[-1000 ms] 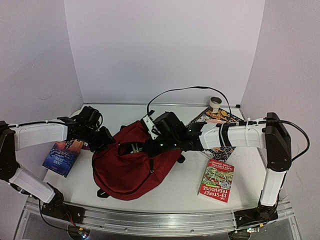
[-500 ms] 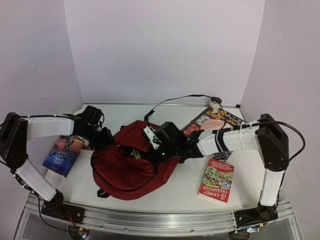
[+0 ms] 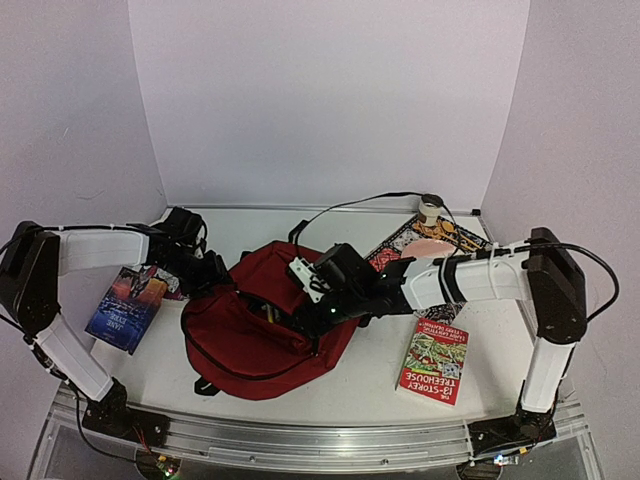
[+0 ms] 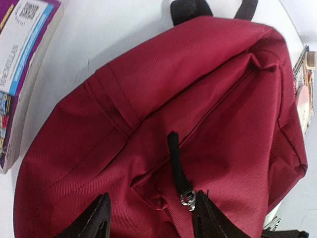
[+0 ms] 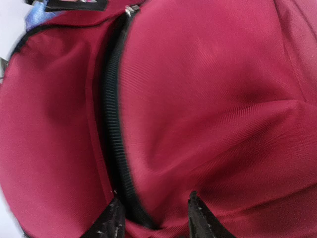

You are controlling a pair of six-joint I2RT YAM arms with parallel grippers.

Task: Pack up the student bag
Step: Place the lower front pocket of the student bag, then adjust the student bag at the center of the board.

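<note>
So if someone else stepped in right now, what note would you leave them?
Left tool: open, at the student bag, a zip pull right beside it.
Right tool: open, over the bag's black zip.
Bag lies on the table, its top apparently unzipped.
Not yet packed: blue book, Treehouse book, patterned book, all beside it.
Left to do: load them, zip up.

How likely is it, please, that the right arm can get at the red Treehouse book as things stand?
Probably yes. The Treehouse book lies uncovered on the table, apart from the student bag, near that arm's base. The right gripper, over the bag, must pull back first.
</note>
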